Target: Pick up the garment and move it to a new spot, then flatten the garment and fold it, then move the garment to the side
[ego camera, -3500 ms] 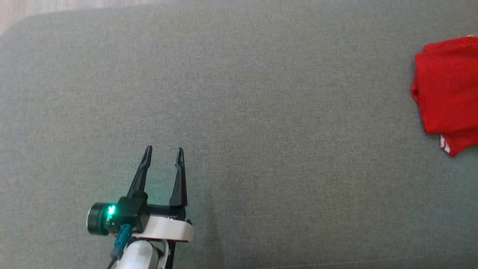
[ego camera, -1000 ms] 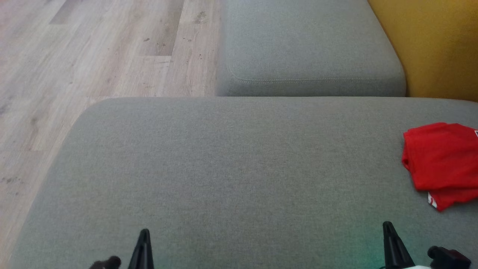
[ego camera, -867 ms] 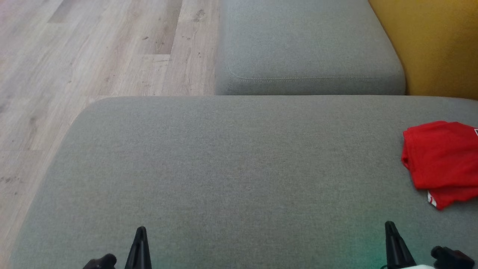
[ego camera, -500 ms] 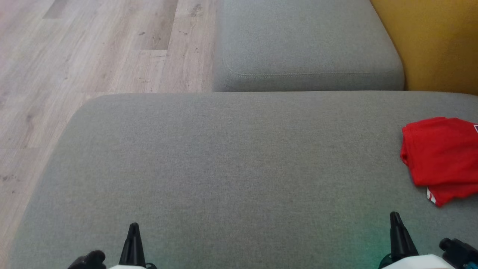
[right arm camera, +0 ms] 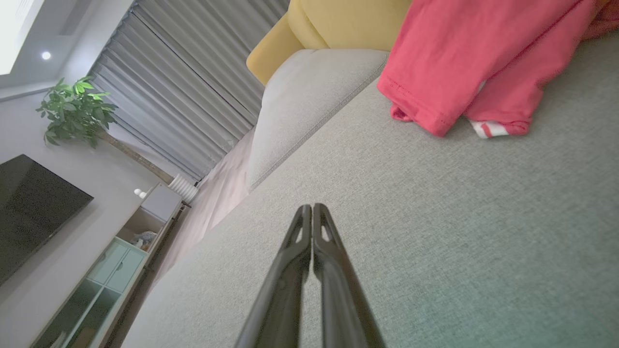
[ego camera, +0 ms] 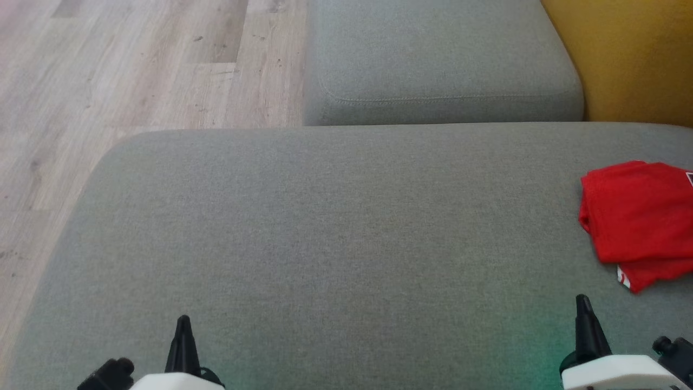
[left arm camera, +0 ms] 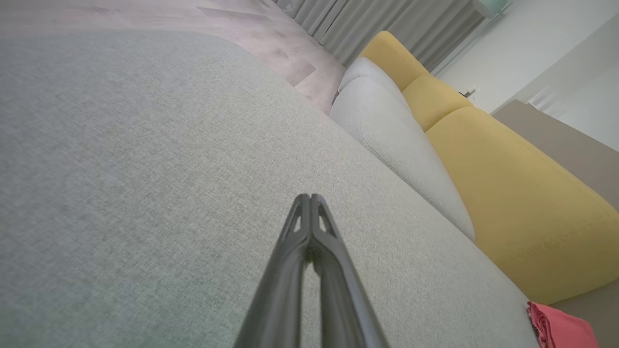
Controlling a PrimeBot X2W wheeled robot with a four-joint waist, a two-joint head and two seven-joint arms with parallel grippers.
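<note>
Currently: garment (ego camera: 639,216), red, lies on the grey seat cushion (ego camera: 346,244) at its right-hand end, in a loose folded stack of at least two layers. The lower layer juts out on the cushion's near side and shows a bit of white-striped trim (right arm camera: 488,129). Part of the garment runs off the head view's edge, so the full outline is unknown.

Left gripper (left arm camera: 309,198): fingers pressed together tip to tip, nothing between them. It is poised over the cushion's near left part, well apart from the garment.

Right gripper (right arm camera: 312,208): likewise closed and empty, over the cushion's near right part. It is near the garment, not touching.

Handling, judged:
- Thin, light, limp fabric with no stiffness; it will sag and drape off any single pinch point.
- Layers probably slide over one another, so a pinch on the top layer alone would likely peel the stack open.
- Cushion cover looks coarse and soft. Expect some drag, though fingertips could press into it to get under an edge.

Where to grip, judged: the rounded fold edge facing the cushion's middle, taking all layers at once. A two-point hold along that edge should keep the fold. Avoid the loose trim corner.
</note>
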